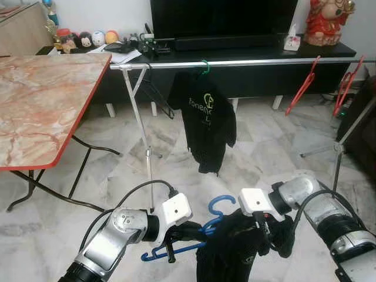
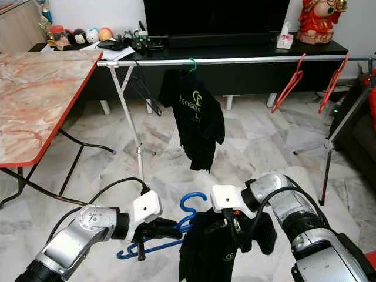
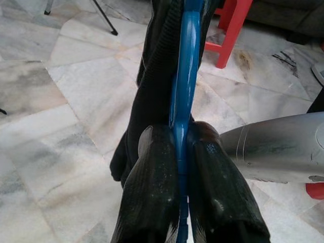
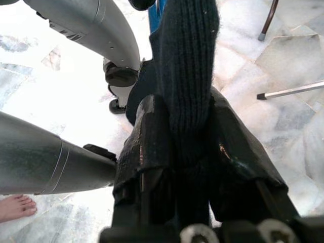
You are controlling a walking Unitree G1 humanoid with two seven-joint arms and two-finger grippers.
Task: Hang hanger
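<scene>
A blue plastic hanger (image 1: 220,203) carries a black garment (image 1: 226,254) low in front of me. My left gripper (image 1: 194,230) is shut on the hanger's bar, and its fingers (image 3: 152,187) pinch the blue plastic (image 3: 185,61). My right gripper (image 1: 265,236) is shut on the garment's ribbed knit edge (image 4: 187,50) on the hanger's other side. Ahead stands a silver clothes rail (image 1: 252,61), well above and beyond both grippers. On it hangs a black printed T-shirt (image 1: 205,117) from a green hanger (image 1: 204,67).
Two red hangers (image 1: 302,85) (image 1: 346,82) hang at the rail's right end and a black one (image 1: 155,94) near its left leg. A marble-top folding table (image 1: 41,100) stands left, a dark TV cabinet (image 1: 329,50) behind. A person's bare foot (image 4: 15,207) is nearby.
</scene>
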